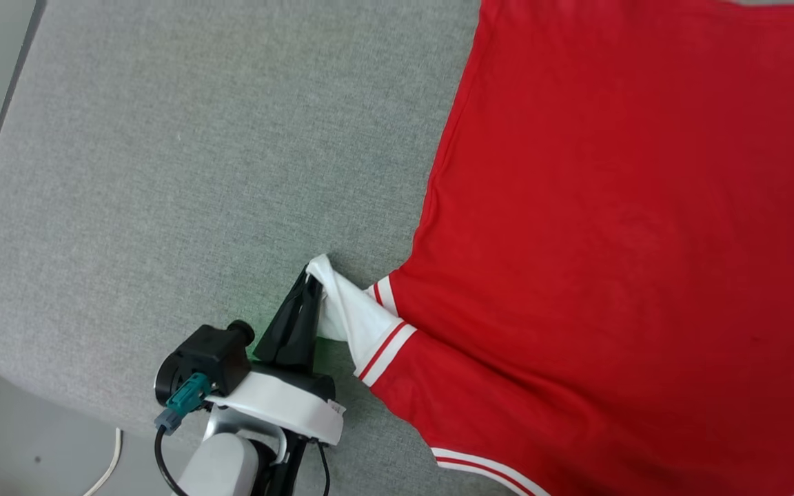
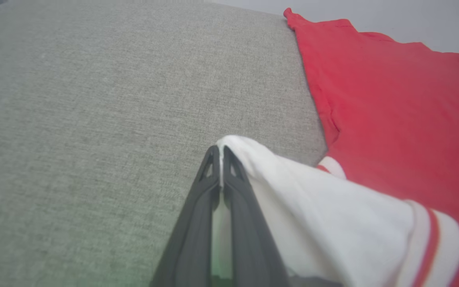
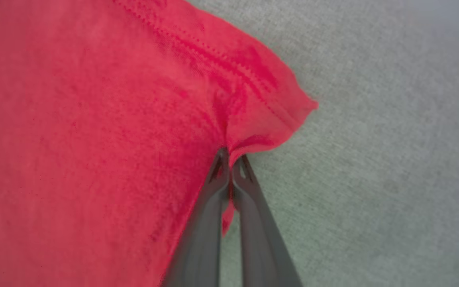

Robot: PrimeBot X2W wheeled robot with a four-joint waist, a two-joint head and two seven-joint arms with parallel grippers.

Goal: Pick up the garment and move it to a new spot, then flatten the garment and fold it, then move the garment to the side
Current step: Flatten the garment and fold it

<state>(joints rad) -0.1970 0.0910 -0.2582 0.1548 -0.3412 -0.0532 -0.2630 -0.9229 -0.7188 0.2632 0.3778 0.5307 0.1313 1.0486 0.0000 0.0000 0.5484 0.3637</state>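
On the grey desk (image 1: 163, 172): I am seeing the garment (image 1: 611, 241) lying spread out on the right half, with its plain red cloth facing up and looking mostly smooth.
Left pincer (image 1: 314, 275): it is coming up from the bottom of the head view, and its two dark fingers are squeezing together on the end of the white sleeve (image 1: 352, 317).
Sleeve: it is stretching out to the left from the red body, and the cloth is bunching up where the fingers are pinching it.
Stripes (image 1: 387, 348): red and white bands are running across the sleeve where it joins the red body.
Left wrist view: I am looking along the left pincer (image 2: 219, 153), and a thin bit of white cloth is showing between the fingertips, with the sleeve (image 2: 313, 207) draping off to the right and the garment (image 2: 393, 111) lying beyond it.
Right pincer (image 3: 231, 159): its fingers are pressing together on the red edge of the garment (image 3: 94, 139), next to a corner with a stitched hem (image 3: 253, 75).
Red cloth at that grip: it is puckering into small folds above the fingertips.
Desk under the right pincer: grey cloth (image 3: 373, 159) is showing just to the right of the red corner.
Cord (image 1: 109, 468): a thin white one is showing past the near edge of the desk, at the lower left.
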